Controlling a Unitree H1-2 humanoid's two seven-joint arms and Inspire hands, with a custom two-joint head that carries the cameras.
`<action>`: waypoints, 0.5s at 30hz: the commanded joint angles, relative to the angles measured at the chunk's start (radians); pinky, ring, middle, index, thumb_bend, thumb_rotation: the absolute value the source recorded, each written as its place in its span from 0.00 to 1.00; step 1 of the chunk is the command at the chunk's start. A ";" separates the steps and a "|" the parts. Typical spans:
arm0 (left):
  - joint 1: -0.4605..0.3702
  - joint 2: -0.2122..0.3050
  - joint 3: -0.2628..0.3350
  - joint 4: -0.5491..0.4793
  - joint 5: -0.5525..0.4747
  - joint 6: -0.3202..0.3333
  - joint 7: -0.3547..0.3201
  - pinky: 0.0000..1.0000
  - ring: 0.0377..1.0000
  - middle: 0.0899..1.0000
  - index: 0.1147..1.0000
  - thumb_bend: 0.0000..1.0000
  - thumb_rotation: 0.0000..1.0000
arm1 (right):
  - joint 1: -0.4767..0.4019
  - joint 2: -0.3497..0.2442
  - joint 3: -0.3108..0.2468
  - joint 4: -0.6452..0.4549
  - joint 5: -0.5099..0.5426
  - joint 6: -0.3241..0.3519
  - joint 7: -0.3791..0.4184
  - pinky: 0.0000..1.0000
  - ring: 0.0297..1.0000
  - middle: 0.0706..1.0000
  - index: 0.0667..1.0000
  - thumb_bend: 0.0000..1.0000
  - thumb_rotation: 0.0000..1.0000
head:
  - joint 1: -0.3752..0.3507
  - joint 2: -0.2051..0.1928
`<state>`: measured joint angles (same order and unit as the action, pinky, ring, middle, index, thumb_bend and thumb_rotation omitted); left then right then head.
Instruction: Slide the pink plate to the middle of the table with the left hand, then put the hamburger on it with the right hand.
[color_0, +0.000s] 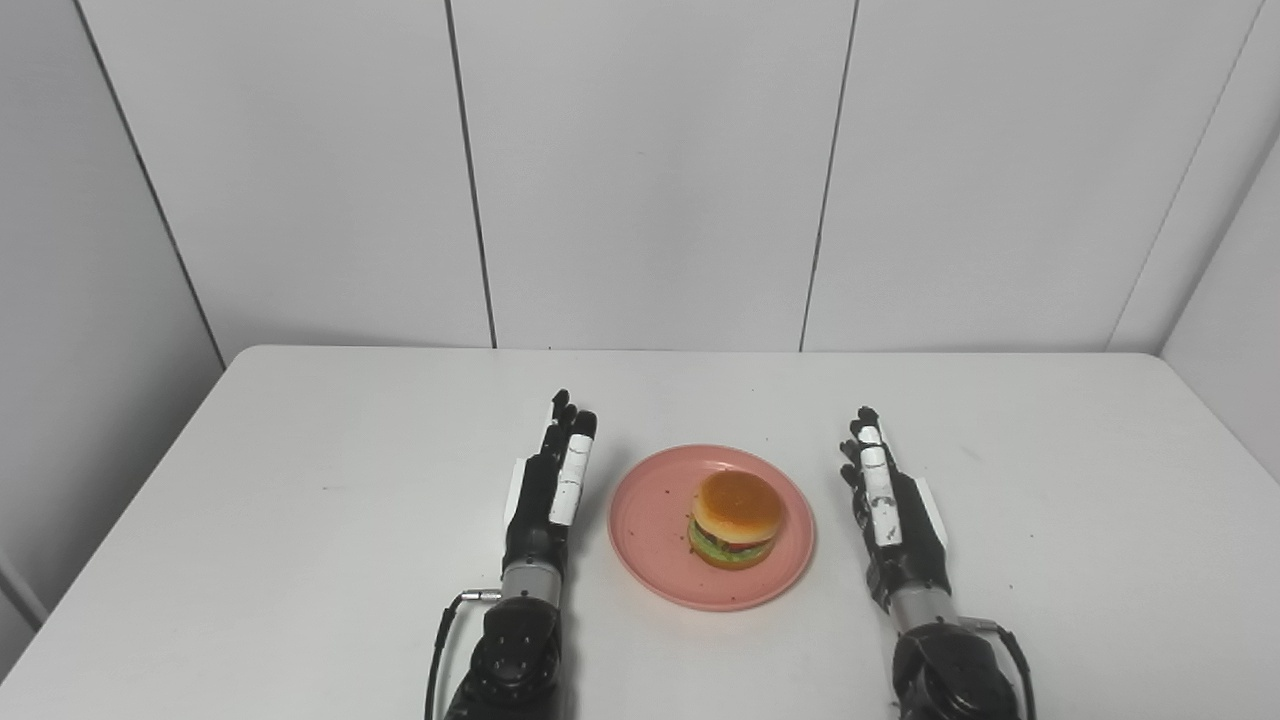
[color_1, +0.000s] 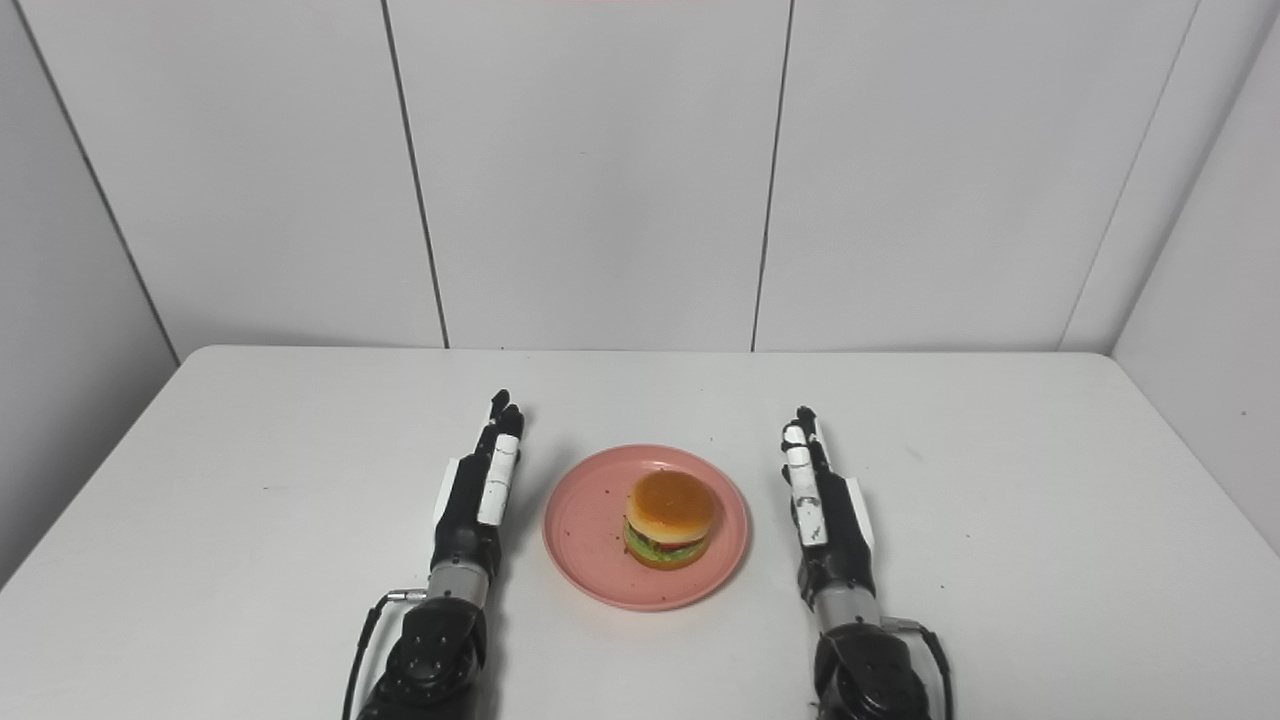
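Both hands lie flat with fingers straight and together, holding nothing: left hand just left of the pink plate, right hand a bit further off on its right. The hamburger already sits on the plate, mid-table, so looks basically done.

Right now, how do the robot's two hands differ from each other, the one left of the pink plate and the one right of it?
The left hand lies close beside the pink plate; the right hand keeps a wider gap from it. The left hand's fingers tilt slightly right, while the right hand's fingers tilt slightly left. Both are open, fingers stretched toward the far wall, holding nothing. Neither touches the hamburger sitting on the plate.
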<state>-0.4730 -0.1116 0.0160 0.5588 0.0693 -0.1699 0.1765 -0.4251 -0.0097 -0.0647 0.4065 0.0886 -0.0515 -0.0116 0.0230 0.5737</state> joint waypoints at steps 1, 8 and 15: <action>-0.024 0.010 0.001 -0.016 0.015 0.006 0.019 1.00 1.00 1.00 1.00 0.98 1.00 | -0.019 -0.001 -0.001 0.022 0.008 -0.019 0.014 1.00 1.00 1.00 1.00 0.87 1.00 | 0.000 0.001; -0.020 0.006 -0.002 -0.011 0.025 -0.007 0.030 1.00 1.00 1.00 1.00 0.98 1.00 | -0.021 -0.010 0.003 0.033 0.005 -0.022 0.016 1.00 1.00 1.00 1.00 0.88 1.00 | 0.002 0.002; -0.014 0.002 0.002 -0.023 0.021 -0.005 0.030 1.00 1.00 1.00 1.00 0.96 1.00 | -0.021 -0.008 0.003 0.035 0.005 -0.022 0.012 1.00 1.00 1.00 0.99 0.87 1.00 | -0.003 0.004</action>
<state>-0.4722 -0.1150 0.0159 0.5592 0.0831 -0.1706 0.1930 -0.4348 -0.0157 -0.0619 0.4255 0.0926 -0.0564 -0.0091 0.0199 0.5768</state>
